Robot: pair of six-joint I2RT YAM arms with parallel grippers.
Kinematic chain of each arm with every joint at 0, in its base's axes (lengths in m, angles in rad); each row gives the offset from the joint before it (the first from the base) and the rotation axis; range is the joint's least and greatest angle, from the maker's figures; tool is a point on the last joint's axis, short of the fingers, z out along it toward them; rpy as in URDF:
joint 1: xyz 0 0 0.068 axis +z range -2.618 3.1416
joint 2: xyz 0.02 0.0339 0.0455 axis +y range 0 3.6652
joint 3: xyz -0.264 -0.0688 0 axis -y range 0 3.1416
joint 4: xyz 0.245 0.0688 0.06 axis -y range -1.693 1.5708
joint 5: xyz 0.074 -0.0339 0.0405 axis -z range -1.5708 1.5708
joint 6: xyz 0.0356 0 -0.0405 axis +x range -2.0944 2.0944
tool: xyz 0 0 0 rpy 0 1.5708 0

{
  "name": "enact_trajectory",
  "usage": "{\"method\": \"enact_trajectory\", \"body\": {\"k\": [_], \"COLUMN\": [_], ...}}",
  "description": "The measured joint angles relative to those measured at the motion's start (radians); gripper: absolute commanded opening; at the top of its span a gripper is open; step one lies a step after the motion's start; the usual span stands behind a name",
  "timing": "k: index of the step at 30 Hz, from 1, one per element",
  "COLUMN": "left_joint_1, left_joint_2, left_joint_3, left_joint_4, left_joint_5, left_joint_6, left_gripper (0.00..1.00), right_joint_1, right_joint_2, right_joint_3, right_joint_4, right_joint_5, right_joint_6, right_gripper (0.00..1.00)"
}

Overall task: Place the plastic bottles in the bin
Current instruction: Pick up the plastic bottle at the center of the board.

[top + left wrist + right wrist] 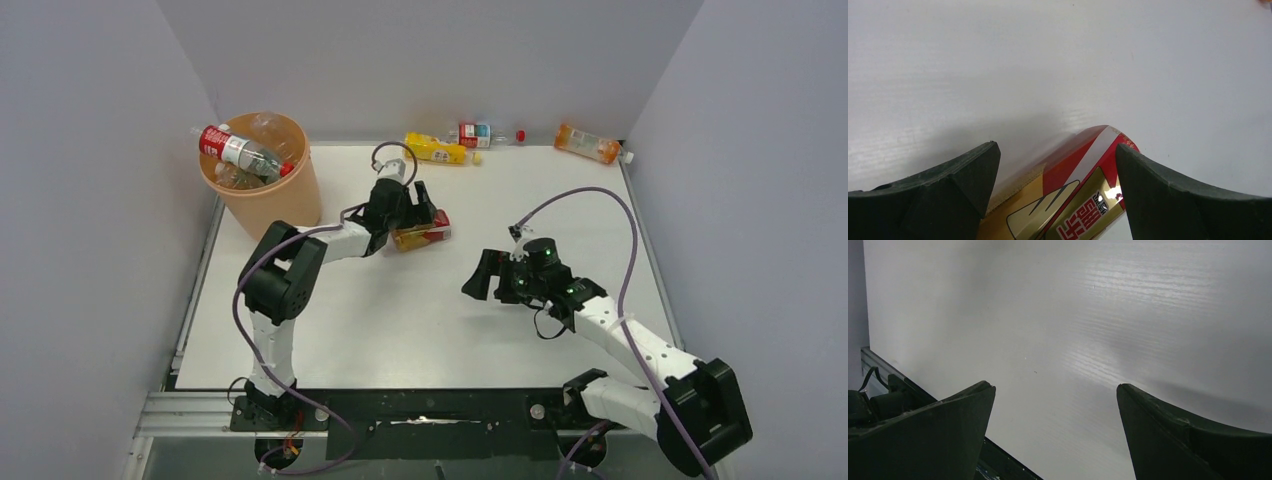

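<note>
In the overhead view the left pincer point(424, 214) sat just above and left of the frame's centre. Its jaws were spread wide over a red-and-gold can point(424, 236) that lay on its side on the white table point(400, 320). The left wrist view showed that can low in the frame, between the two dark fingers point(948, 185) and straddled rather than squeezed. Whether either finger touched it could not be told.

The bin point(262, 200) stood in the upper left of the overhead frame, at the table's far-left corner and well apart from that can. It held several clear bottles point(240, 176), and a red-labelled bottle point(232, 148) lay across its rim with one end jutting past the left side.

Three more lay along the table's far edge, at the top of the frame: a yellow bottle point(437, 149), just right of it a clear bottle with a red-and-blue label point(480, 133), and further right an orange bottle point(588, 143).

The right pincer point(490, 276) hung right of centre with its jaws wide — only bare table showed between them in its wrist view.
</note>
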Motion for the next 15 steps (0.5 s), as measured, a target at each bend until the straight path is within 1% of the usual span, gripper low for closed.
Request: {"method": "enact_trajectory", "body": {"k": [6,15], "left_joint_1": [-0.029,-0.062], "left_joint_2": [-0.123,-0.231], "left_joint_3": [-0.165,-0.291], "left_joint_4": [0.002,-0.008], "left_joint_5": [-0.001,-0.013], "left_joint_6": [-0.053,-0.077], "left_gripper": [0.86,0.88], "right_joint_1": [0.014,0.026], "right_joint_2": [0.125,0.377], "right_joint_3": [0.001,0.087], "right_joint_4": [0.096,0.179], "right_joint_5": [-0.013,-0.006], "right_joint_6": [0.005,0.007], "right_gripper": [0.98,0.98]}}
